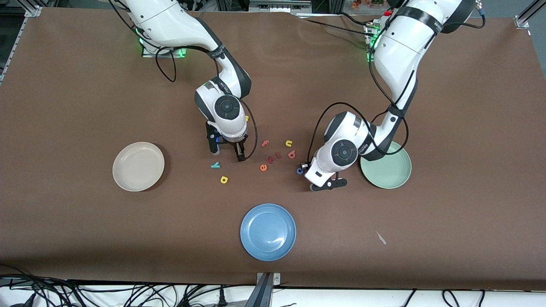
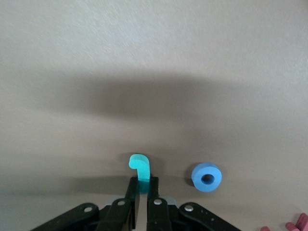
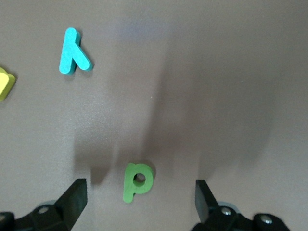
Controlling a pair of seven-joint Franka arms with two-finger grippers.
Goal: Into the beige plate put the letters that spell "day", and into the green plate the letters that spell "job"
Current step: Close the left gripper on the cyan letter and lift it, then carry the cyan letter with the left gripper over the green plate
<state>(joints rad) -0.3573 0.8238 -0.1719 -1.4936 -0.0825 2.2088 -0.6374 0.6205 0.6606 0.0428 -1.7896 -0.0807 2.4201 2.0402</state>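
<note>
- Left gripper (image 2: 143,202): down at the table beside the green plate (image 1: 394,175), on that plate's side toward the right arm's end. Fingers clamped on the teal j (image 2: 140,169), which stands upright between them with its hook showing above the tips.
- Blue o (image 2: 207,176): flat on the table just beside the j, apart from the fingers.
- Right gripper (image 3: 139,197): low over the table near its middle, fingers spread wide, holding nothing.
- Green d (image 3: 136,181): flat on the table between the right gripper's spread fingers, touching neither.
- Teal y (image 1: 215,165) and yellow a (image 1: 224,179): on the table between the right gripper and the beige plate (image 1: 138,166), the a nearer the front camera.
- Salmon b (image 1: 291,154): on the table among the loose letters between the two grippers.
- Both plates hold no letters.
</note>
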